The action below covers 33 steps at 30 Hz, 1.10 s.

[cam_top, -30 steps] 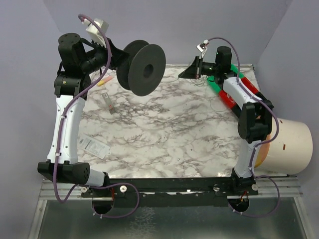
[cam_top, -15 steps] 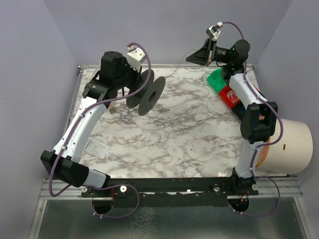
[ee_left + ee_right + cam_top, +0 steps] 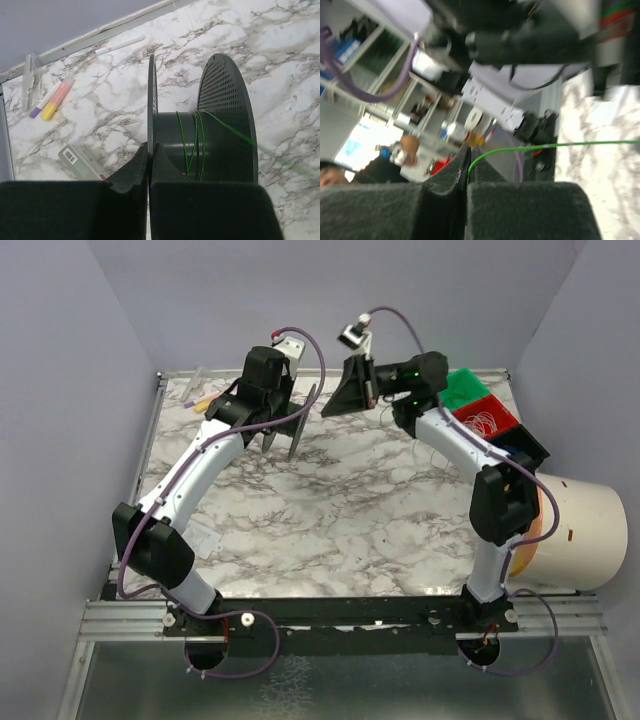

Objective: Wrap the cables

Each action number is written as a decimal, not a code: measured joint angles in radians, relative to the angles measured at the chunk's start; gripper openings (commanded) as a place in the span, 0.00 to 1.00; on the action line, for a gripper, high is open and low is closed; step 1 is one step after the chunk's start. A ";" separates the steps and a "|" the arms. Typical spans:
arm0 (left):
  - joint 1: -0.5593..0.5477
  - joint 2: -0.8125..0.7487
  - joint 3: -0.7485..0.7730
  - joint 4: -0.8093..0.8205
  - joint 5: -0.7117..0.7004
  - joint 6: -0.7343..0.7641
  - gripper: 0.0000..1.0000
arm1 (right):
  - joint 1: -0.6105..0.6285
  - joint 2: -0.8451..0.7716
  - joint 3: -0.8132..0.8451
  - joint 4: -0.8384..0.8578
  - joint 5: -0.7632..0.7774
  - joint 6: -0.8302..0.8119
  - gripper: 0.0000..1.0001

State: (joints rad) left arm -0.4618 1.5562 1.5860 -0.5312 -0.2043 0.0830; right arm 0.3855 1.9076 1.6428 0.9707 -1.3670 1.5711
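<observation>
A black spool hangs above the marble table, and my left gripper is shut on its thin left flange. A few turns of thin green cable lie around the spool's core, and one strand runs off it to the right. From above, the spool shows edge-on at the back middle, just left of my right gripper. In the right wrist view my right gripper is shut on the green cable, which curves out from between the fingers and stretches right.
Green, red and black bins stand at the back right, with pale wire curls in the red one. A white bucket stands off the right edge. Markers, a white pen and a packet lie at the back left.
Both arms have swung in toward the back middle. The left one carried the spool right and turned it edge-on. The right gripper moved left and up, uncovering the bins.
</observation>
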 measured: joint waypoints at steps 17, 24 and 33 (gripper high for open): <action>0.244 0.061 0.294 -0.009 0.210 -0.322 0.00 | 0.223 -0.086 -0.339 -0.571 -0.001 -0.748 0.00; 0.302 0.055 0.245 0.080 0.483 -0.434 0.00 | 0.218 -0.081 -0.352 -0.756 0.208 -0.956 0.00; 0.310 0.022 0.187 0.170 0.790 -0.488 0.00 | -0.012 -0.029 -0.393 -0.827 0.577 -0.945 0.00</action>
State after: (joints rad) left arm -0.1520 1.5780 1.7733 -0.3611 0.5854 -0.4046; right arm 0.3737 1.8786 1.2495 0.1436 -0.7898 0.6258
